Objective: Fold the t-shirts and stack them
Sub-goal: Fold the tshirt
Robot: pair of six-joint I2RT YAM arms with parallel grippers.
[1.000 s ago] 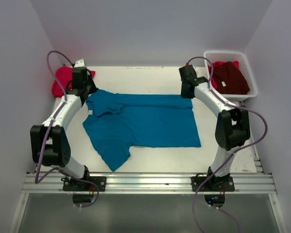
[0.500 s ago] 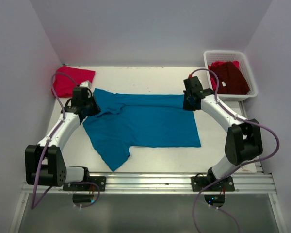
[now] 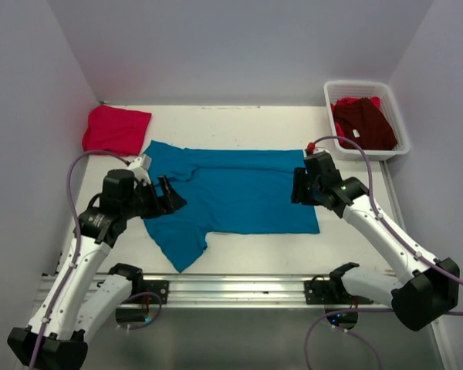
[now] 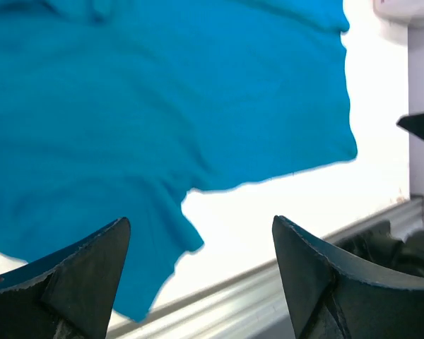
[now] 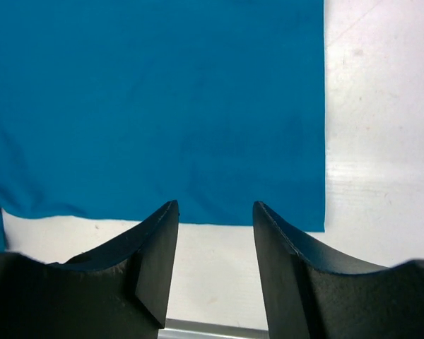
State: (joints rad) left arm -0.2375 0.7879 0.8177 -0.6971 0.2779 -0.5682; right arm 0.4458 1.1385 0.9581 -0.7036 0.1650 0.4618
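A teal-blue t-shirt [image 3: 231, 191] lies spread flat in the middle of the table, one sleeve trailing toward the front edge. My left gripper [image 3: 172, 202] hovers over its left part, jaws wide open and empty; in the left wrist view the shirt [image 4: 162, 106] fills the frame above the fingers [image 4: 78, 275]. My right gripper [image 3: 296, 187] hangs above the shirt's right edge, open with nothing in it; the right wrist view shows the hem [image 5: 198, 141] beyond its fingers [image 5: 152, 261]. A folded pinkish-red t-shirt [image 3: 116, 129] lies at the back left. A dark maroon t-shirt [image 3: 364, 123] sits in the basket.
A white mesh basket [image 3: 401, 127] stands at the back right corner. A metal rail [image 3: 231, 289] runs along the table's near edge, where both arm bases are bolted. White walls close in the left, back and right sides.
Both grippers have let go of the teal shirt's far edge and opened. Both arms have pulled back toward the near side, and the shirt now lies flat.
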